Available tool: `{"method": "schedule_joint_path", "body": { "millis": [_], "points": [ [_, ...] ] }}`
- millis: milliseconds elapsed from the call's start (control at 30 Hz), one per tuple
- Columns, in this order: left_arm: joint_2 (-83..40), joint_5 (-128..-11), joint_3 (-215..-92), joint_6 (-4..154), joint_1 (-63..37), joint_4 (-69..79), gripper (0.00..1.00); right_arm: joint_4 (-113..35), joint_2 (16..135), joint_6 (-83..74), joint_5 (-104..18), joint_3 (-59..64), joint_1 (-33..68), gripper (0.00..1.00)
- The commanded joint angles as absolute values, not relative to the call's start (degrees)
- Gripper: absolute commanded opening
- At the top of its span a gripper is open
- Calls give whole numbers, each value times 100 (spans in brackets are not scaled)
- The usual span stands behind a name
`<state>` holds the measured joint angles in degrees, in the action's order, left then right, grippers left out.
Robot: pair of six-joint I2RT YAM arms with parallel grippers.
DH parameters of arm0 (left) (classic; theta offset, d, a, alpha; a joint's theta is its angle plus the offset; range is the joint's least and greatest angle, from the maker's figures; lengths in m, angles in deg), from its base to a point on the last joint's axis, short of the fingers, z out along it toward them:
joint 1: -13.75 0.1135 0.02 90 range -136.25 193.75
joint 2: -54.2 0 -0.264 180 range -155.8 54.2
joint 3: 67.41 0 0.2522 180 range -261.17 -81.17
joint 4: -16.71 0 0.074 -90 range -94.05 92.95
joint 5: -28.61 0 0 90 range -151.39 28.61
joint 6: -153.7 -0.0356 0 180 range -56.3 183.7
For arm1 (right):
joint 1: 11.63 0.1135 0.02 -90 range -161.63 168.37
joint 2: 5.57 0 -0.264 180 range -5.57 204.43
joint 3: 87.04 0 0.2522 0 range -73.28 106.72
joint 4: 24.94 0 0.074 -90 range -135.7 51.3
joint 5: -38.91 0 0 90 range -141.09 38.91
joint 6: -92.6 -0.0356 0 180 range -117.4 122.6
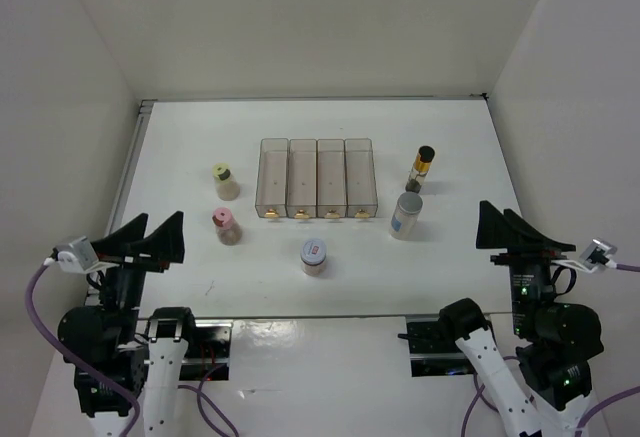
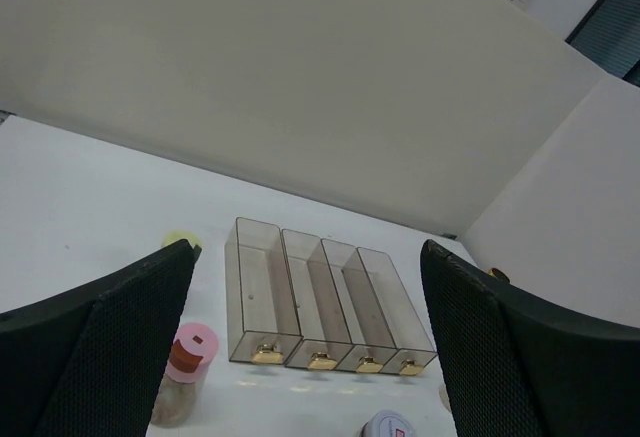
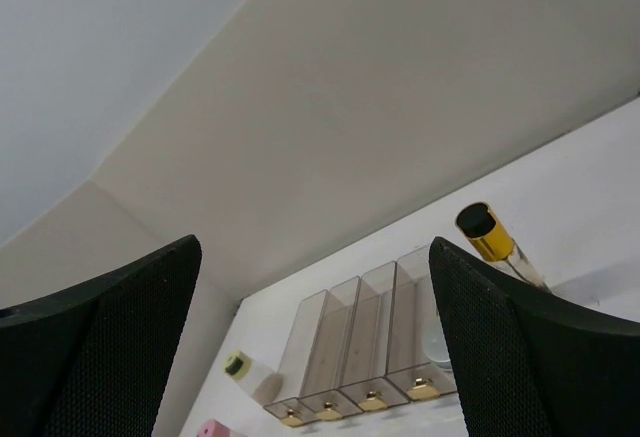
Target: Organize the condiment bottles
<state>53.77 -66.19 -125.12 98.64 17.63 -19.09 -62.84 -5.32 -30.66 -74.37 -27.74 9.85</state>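
Observation:
Five condiment bottles stand on the white table around a clear four-compartment rack (image 1: 317, 178). The yellow-lidded jar (image 1: 222, 179) and the pink-lidded jar (image 1: 226, 226) stand left of the rack. The jar with the white-red lid (image 1: 313, 256) stands in front of it. The grey-white capped cylinder (image 1: 406, 215) and the slim amber bottle (image 1: 422, 169) stand to its right. My left gripper (image 1: 160, 225) is open and empty, near the left front. My right gripper (image 1: 497, 215) is open and empty, right of the cylinder. The left wrist view shows the rack (image 2: 320, 302) and the pink-lidded jar (image 2: 185, 372). The right wrist view shows the amber bottle (image 3: 485, 232).
All four rack compartments (image 3: 365, 352) hold nothing, and each has a gold knob on its near end. White walls enclose the table at the back and both sides. The arm bases sit at the near edge.

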Motion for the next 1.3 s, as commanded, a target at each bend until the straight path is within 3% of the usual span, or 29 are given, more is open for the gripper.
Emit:
{"method": "schedule_joint_path", "body": {
  "millis": [0,167,267,467,867,1067,1267],
  "points": [
    [6176,-6587,-12477,9965,1753,-1832,99,-6375,-742,-2922,-7455,-2802,1026,99],
    [5564,-6877,-12555,9887,1753,-1858,99,-6042,283,-2343,-7105,-2592,1026,99],
    [4912,-7026,-12775,9632,1753,-1973,99,-5594,847,-1656,-6208,-2591,1026,99],
    [3752,-7255,-13564,9025,1753,-1945,99,-5207,1745,-1366,-6144,-2012,1026,99],
    [-1764,-6868,-16096,8437,1639,-3650,99,-6260,5735,-1023,-6445,669,1026,99],
    [-3278,-6158,-16888,8181,1288,-4065,99,-6435,6631,-1023,-6242,1135,1078,99],
    [-3922,-5796,-17108,8076,1015,-4003,99,-6515,7080,-1129,-5908,1197,1078,99]
  ]
}}
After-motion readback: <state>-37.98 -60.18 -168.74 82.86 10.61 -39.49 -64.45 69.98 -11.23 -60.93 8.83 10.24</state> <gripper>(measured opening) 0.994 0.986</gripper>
